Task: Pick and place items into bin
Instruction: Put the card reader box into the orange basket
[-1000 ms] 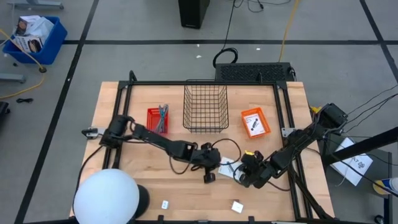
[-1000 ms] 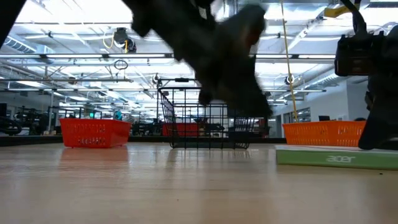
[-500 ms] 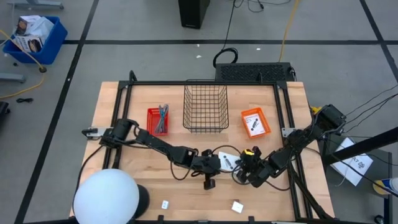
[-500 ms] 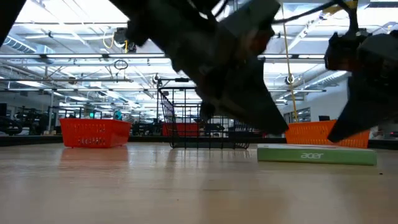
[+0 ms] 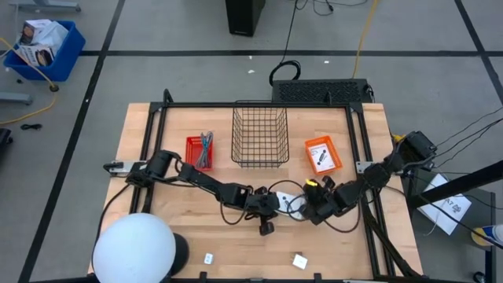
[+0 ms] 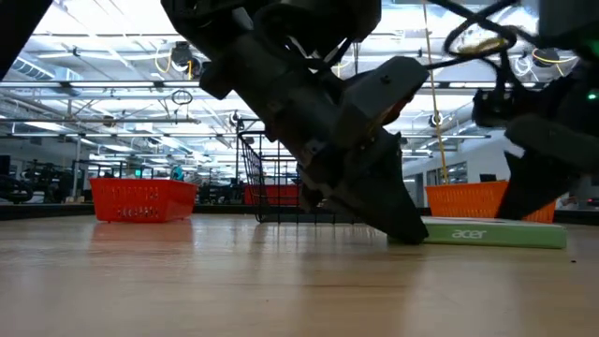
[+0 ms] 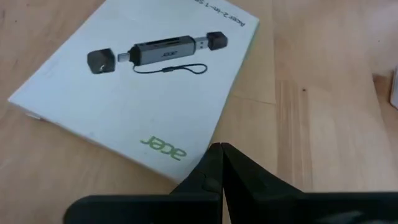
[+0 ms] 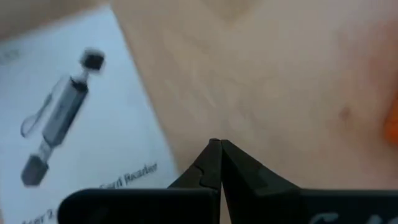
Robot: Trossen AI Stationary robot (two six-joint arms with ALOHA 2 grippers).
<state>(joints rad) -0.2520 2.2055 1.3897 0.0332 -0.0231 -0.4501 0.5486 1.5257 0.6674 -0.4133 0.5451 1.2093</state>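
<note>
We see bright, even overhead light. At twelve o'clock in the low view, ceiling lights (image 6: 112, 19) glare. The right wrist view is blurred; shadows stay soft.

Both arms shift around the white box
The right gripper (image 5: 316, 206) moves up-counter and inward; the left gripper (image 5: 277, 206) closes in on the white box (image 5: 289, 202).

"acer" in green on the flat white box (image 7: 137, 81), also on its edge in the low view

White card (image 7: 143, 93), green lettering, grey device print.
</note>
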